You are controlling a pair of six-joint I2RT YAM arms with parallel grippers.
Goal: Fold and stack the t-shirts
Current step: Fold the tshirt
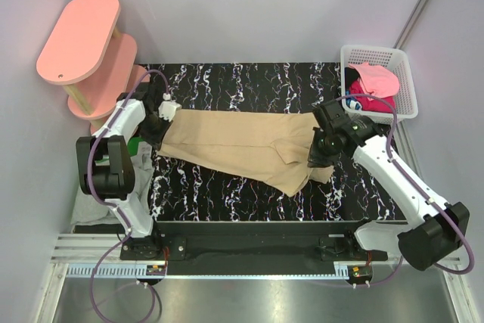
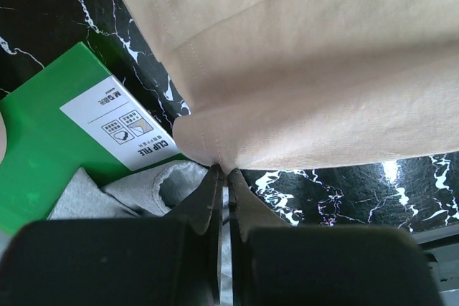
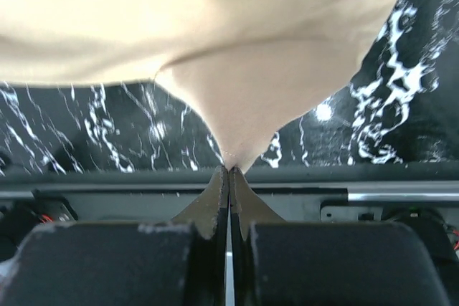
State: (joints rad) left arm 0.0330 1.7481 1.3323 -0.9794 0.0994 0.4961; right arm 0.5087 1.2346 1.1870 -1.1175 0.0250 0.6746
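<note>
A tan t-shirt (image 1: 242, 145) is stretched across the black marble table (image 1: 249, 81), folded lengthwise. My left gripper (image 1: 156, 132) is shut on its left edge; the wrist view shows the tan t-shirt (image 2: 301, 69) pinched at the gripper's tips (image 2: 223, 171). My right gripper (image 1: 318, 158) is shut on the shirt's right end; the tan t-shirt (image 3: 244, 48) comes to a point between that gripper's tips (image 3: 229, 168). Pink and magenta t-shirts (image 1: 374, 85) lie in the white basket (image 1: 408, 81). A grey t-shirt (image 2: 129, 191) lies under the left gripper.
Rigid pink oval shelves (image 1: 87, 43) stand at the back left. A green clip-file box (image 2: 64, 134) lies beside the grey cloth at the table's left edge. The metal front rail (image 1: 249, 228) runs along the near edge.
</note>
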